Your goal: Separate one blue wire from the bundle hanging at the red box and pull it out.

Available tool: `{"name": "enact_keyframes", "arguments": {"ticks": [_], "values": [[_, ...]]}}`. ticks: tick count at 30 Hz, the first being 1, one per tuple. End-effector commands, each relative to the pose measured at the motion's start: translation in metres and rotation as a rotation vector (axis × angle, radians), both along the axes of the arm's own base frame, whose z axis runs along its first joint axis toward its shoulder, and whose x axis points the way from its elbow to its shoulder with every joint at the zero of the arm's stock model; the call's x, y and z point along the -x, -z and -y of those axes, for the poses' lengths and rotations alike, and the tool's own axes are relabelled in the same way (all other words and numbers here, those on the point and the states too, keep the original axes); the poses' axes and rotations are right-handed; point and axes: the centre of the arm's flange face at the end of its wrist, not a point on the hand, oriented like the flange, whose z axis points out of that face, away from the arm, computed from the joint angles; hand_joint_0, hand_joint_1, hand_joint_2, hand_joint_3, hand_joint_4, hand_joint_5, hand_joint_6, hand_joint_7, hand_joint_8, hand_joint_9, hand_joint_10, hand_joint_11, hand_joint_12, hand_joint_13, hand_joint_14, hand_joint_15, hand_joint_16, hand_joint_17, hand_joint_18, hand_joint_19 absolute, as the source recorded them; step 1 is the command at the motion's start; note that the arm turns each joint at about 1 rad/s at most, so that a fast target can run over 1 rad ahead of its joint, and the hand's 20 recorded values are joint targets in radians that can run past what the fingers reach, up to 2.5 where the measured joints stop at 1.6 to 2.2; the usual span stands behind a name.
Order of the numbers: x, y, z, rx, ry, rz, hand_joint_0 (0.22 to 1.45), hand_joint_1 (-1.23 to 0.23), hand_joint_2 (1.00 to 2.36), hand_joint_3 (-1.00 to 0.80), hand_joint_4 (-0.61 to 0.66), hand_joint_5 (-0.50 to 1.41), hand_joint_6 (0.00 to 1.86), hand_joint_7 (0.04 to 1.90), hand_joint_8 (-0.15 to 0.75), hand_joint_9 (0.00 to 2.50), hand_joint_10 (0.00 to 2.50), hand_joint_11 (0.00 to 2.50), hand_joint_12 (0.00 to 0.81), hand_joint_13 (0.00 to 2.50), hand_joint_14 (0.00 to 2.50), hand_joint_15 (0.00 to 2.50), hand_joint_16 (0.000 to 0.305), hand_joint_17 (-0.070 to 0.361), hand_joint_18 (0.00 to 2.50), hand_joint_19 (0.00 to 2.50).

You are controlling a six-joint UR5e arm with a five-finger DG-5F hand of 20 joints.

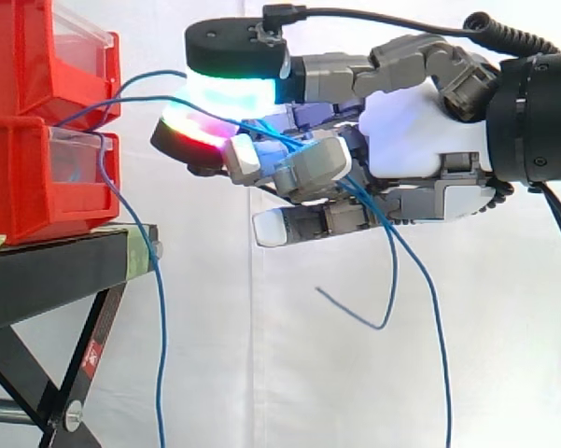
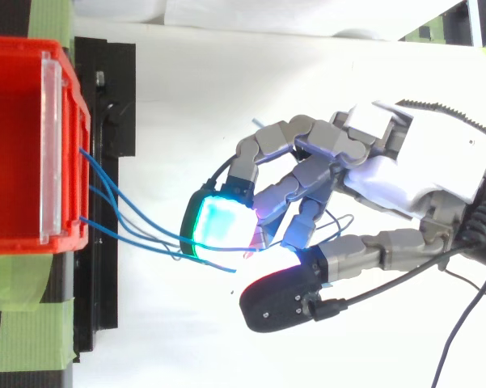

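Observation:
Two red bins (image 1: 28,112) are stacked on a black stand (image 1: 56,271) at the left. Several thin blue wires (image 2: 137,226) come out of the bins' front (image 2: 65,162). Two of them (image 1: 140,93) stretch rightward into my hand (image 1: 420,131). The hand hovers just right of the bins, its fingers curled and its glowing pads (image 1: 229,93) pinching those wires against the thumb. From under the palm (image 2: 404,170) their free ends (image 1: 439,327) trail downward. One more blue wire (image 1: 157,308) hangs straight down from the lower bin, apart from the hand.
A white curtain (image 1: 261,373) backs the scene. Green tape (image 2: 24,323) lies on the stand beside the bins. The stand's crossed legs (image 1: 37,373) sit under its top at lower left. Open air lies below and right of the bins.

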Motion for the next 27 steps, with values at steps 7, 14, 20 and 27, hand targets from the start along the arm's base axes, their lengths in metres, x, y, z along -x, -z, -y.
{"name": "enact_keyframes", "arguments": {"ticks": [7,14,20,27], "values": [[-0.0001,-0.0005,0.0002,-0.001,0.000,0.002,0.67,-1.06,1.01,-0.33,0.23,-0.26,0.93,0.93,0.321,0.79,0.02,1.23,0.370,1.39,0.01,1.51,0.061,0.136,0.93,0.53],[-0.0004,0.0003,0.0000,0.000,-0.001,0.001,0.63,-0.99,1.00,-0.46,0.23,-0.24,0.93,0.88,0.343,0.92,0.01,1.22,0.380,1.46,0.01,1.51,0.059,0.132,0.94,0.58],[-0.0003,0.0003,-0.0009,0.000,-0.003,0.001,0.58,-0.82,1.00,-0.45,0.19,-0.21,0.92,0.87,0.348,1.06,0.02,1.24,0.380,1.53,0.01,1.53,0.058,0.130,0.97,0.65],[-0.0003,0.0003,-0.0009,0.000,-0.003,0.001,0.55,-0.73,1.01,-0.43,0.17,-0.20,0.91,0.89,0.350,1.12,0.02,1.25,0.378,1.55,0.01,1.52,0.058,0.130,0.98,0.66]]}}
